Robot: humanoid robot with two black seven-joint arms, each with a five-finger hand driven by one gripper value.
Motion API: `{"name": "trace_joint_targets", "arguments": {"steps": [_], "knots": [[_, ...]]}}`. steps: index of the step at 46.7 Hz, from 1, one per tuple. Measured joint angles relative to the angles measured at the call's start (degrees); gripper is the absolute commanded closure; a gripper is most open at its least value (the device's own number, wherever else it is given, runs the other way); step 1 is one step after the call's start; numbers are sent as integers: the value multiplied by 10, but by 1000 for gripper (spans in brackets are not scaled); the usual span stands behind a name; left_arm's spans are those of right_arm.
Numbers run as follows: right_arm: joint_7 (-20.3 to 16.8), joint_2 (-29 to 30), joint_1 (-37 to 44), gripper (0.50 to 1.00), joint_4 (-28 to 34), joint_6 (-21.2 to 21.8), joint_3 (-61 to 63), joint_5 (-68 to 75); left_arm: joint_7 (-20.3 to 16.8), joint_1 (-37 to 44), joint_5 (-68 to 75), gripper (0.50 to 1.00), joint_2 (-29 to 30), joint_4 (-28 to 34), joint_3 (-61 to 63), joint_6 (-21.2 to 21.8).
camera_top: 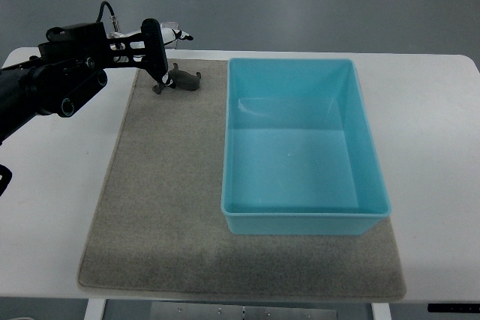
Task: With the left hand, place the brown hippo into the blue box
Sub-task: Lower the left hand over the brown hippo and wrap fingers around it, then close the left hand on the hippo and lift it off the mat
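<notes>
Lowest in the frame we see one grey mat (165, 207) on one white table (435, 148). On the mat's right half stands one blue box (304, 219), holding nothing. We count one hippo (182, 79), on the mat's upper left corner. Our left hand (154, 54) reaches over it from upper left; its fingers are open and do not pinch it.
</notes>
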Motion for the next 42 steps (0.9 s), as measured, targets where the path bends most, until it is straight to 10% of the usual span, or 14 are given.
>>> {"name": "trace_joint_targets", "arguments": {"steps": [42], "knots": [[0,0,0,564,0,0,0,0,0,16,2,729,-8,-5,2,-2]]}}
